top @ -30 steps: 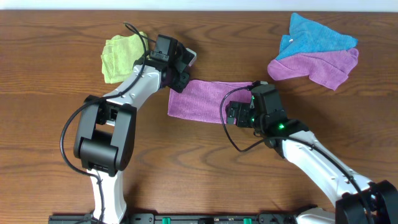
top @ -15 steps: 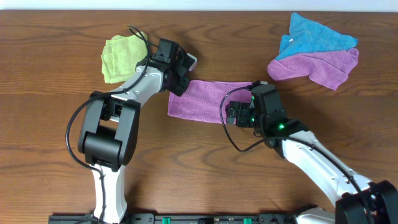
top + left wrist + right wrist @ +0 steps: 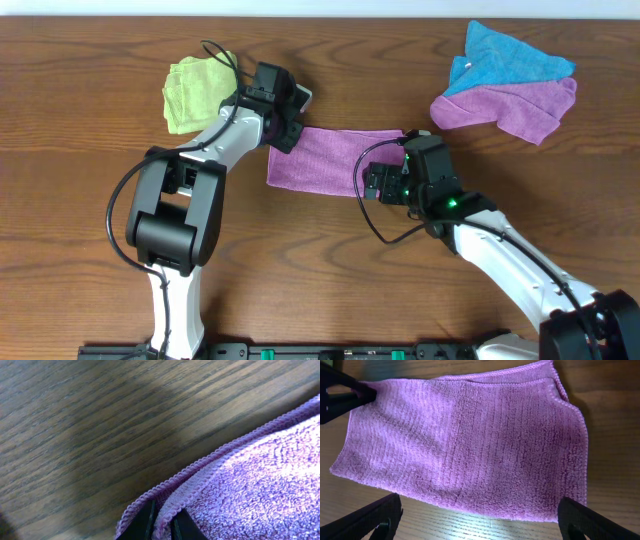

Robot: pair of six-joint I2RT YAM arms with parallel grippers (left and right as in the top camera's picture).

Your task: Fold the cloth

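– Two grippers attend the cloth (image 3: pixel 325 160) at frame centre. Which step?
– Corner grasp: left gripper (image 3: pixel 164 525) clamps its upper-left corner; right gripper (image 3: pixel 480 519) gapes, empty. Next likely requires the right gripper to take the upper-right corner.

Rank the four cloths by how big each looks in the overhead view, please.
Largest: magenta cloth, folded into a strip.
Next: lavender cloth and blue cloth, too alike to rank; the blue one overlaps the lavender one.
Smallest, by a little: green cloth, folded flat.
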